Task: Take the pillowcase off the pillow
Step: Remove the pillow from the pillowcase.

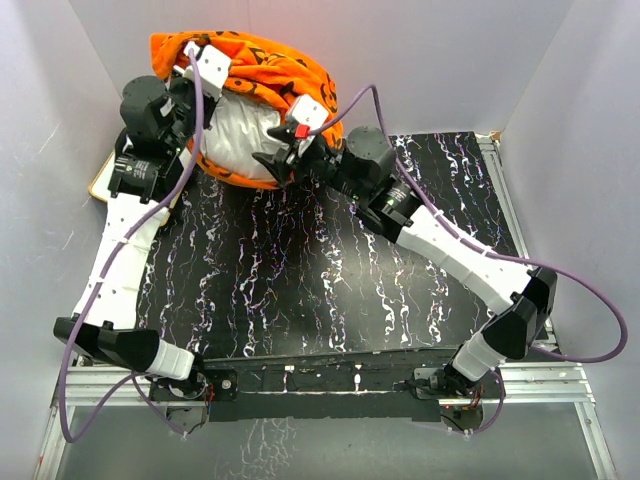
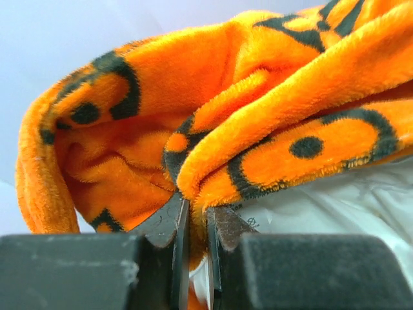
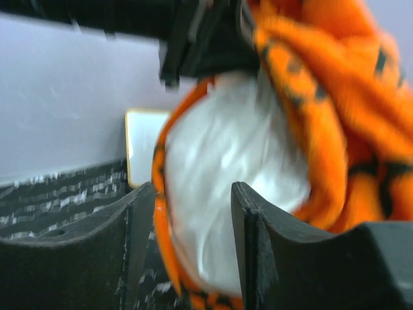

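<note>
Two grippers work at the far side of the black marbled table (image 1: 300,290), toward the top of the overhead view. The nearer one, the right gripper (image 3: 193,190), stands with its jaws parted and holds nothing. Its wrist view is blurred, with the pillow (image 3: 219,168) bulging white beyond the gap, and I cannot tell whether the jaws touch it. In the overhead view the pillow lies at upper centre-left, its near white end bare and ringed by an orange hem. Farther back, at upper left, the left gripper (image 2: 195,210) is clamped on a fold of the pillowcase (image 1: 260,60), the plush pinched between nearly meeting jaws. The pillowcase covers the pillow's far part in thick bunched folds.

The step in hand looks like pulling the cover on over the pillow. To do it well, the right gripper should close on or press the bare white end to anchor the pillow, taking cushion only and none of the hem. The left should pull toward that anchor along the pillow's length, steadily. Plush is slippery, and a thin pinch could slide out. A white board with tan frame (image 1: 100,180) lies at the left edge, near the pillow, and the pull should stay clear of it.
</note>
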`<control>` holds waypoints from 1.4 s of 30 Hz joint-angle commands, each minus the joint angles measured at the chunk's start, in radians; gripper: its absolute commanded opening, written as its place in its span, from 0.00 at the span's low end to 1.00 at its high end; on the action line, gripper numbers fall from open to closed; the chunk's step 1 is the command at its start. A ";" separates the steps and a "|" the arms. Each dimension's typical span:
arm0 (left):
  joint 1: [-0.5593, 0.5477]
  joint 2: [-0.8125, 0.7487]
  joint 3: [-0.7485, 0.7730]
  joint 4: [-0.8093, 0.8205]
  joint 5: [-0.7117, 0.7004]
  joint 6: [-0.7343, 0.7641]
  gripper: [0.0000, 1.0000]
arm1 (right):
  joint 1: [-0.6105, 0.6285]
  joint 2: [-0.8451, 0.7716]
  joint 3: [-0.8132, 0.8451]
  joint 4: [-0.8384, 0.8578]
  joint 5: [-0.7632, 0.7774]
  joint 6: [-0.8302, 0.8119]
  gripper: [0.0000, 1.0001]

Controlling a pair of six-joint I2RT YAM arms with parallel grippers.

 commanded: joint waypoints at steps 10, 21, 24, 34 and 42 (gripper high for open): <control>0.000 -0.005 0.409 -0.240 0.373 -0.295 0.00 | 0.011 0.145 0.359 -0.101 0.029 -0.056 0.62; 0.000 0.001 0.548 -0.110 0.353 -0.343 0.00 | 0.025 0.124 0.354 -0.146 0.035 -0.109 0.62; 0.001 0.018 0.618 -0.133 0.378 -0.369 0.00 | 0.036 0.127 0.364 -0.149 0.061 -0.134 0.63; 0.000 -0.078 0.451 -0.201 0.407 -0.355 0.00 | 0.058 0.152 0.441 -0.131 0.101 -0.163 0.82; 0.000 -0.113 0.372 -0.237 0.424 -0.353 0.00 | 0.071 0.216 0.518 -0.224 0.040 -0.217 0.90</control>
